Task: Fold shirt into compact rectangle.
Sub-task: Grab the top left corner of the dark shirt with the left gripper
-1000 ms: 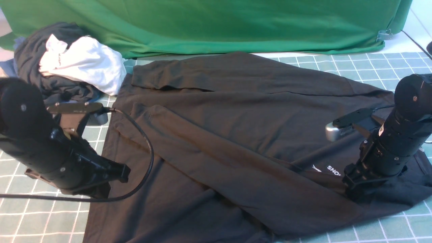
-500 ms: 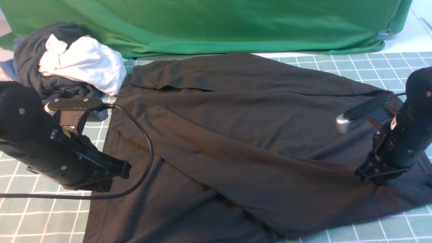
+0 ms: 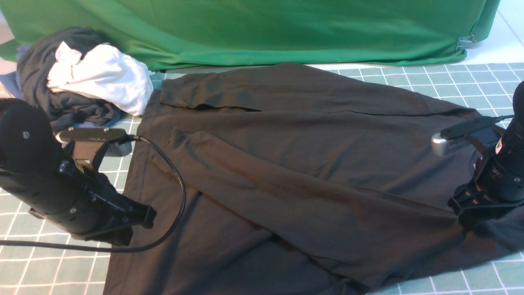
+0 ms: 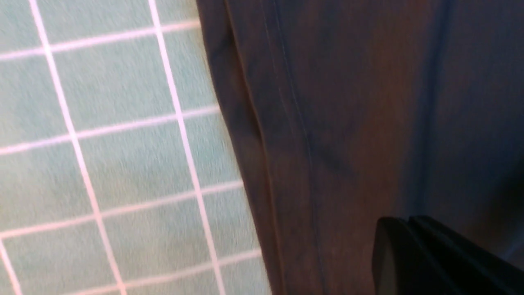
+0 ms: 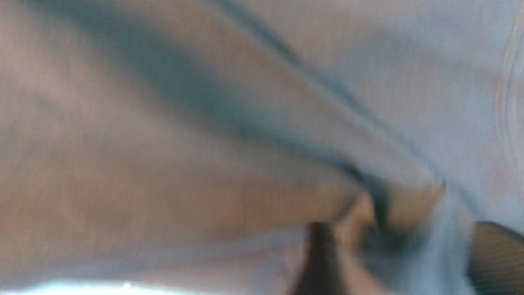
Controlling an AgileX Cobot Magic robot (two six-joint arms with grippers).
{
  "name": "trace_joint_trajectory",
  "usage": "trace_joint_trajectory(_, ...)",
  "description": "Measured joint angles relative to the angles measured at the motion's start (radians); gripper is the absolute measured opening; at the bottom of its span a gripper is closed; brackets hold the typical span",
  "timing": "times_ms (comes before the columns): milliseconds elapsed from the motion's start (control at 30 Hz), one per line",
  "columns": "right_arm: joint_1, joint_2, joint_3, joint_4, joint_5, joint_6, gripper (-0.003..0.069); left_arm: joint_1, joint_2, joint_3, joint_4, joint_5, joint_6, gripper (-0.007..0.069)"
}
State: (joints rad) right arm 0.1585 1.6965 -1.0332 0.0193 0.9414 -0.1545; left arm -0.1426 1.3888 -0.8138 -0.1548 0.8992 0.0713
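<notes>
The left tool (image 3: 150, 215) was closed over the left edge of the shirt (image 3: 286, 164). The right tool (image 3: 463, 218) stood spread, cloth bunched between its fingers (image 5: 320, 258). The shirt lay across the worktop (image 3: 450, 82). Print on the white garment (image 3: 106, 78) was unreadable.

shirt (image 3: 286, 164): near hem runs off the front view at 6 o'clock; its 3 o'clock end is hidden behind the right arm (image 3: 503, 172).
right gripper (image 3: 466, 213): fingertips lost among dark folds at 4 o'clock; wrist view smeared, so jaw stand and any hold are unreadable.
left gripper (image 3: 143, 215): fingers partly cut off in its wrist view; contact with cloth unclear.
garment heap (image 3: 73, 82): cut off at 9 o'clock; lettering on the white piece too small to read.
green cloth (image 3: 262, 28): cut off at 12 o'clock.
</notes>
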Motion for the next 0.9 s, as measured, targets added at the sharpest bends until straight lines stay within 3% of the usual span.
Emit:
trace_joint_trajectory(67, 0.003, -0.034, -0.009, 0.016, 0.074, 0.008, 0.0547, 0.000, 0.000, 0.000, 0.000, 0.016, 0.010, 0.0011)
trace_joint_trajectory(167, 0.026, -0.093, -0.002, 0.055, 0.114, 0.000, 0.0527, 0.000, 0.000, 0.000, 0.000, 0.023, 0.010, 0.0011)
trace_joint_trajectory(267, 0.149, -0.206, 0.061, 0.173, 0.113, -0.040, 0.0446, 0.000, 0.000, 0.000, -0.003, 0.025, 0.010, 0.0011)
trace_joint_trajectory(400, 0.361, -0.268, 0.154, 0.228, 0.012, -0.057, 0.0429, 0.000, 0.000, 0.000, -0.003, 0.025, 0.010, 0.0011)
trace_joint_trajectory(433, 0.373, -0.269, 0.154, 0.228, 0.012, -0.057, 0.0430, 0.000, 0.000, 0.000, -0.003, 0.025, 0.010, 0.0011)
trace_joint_trajectory(467, 0.472, -0.269, 0.186, 0.216, -0.079, -0.057, 0.0447, 0.000, 0.000, 0.000, -0.003, 0.024, 0.010, 0.0011)
trace_joint_trajectory(633, 0.640, -0.219, 0.206, 0.102, -0.225, -0.035, 0.0514, 0.000, 0.000, 0.000, -0.003, 0.015, 0.010, 0.0011)
trace_joint_trajectory(900, 0.664, -0.086, 0.206, -0.019, -0.310, -0.002, 0.0525, 0.000, 0.000, 0.000, -0.003, -0.011, 0.009, 0.0011)
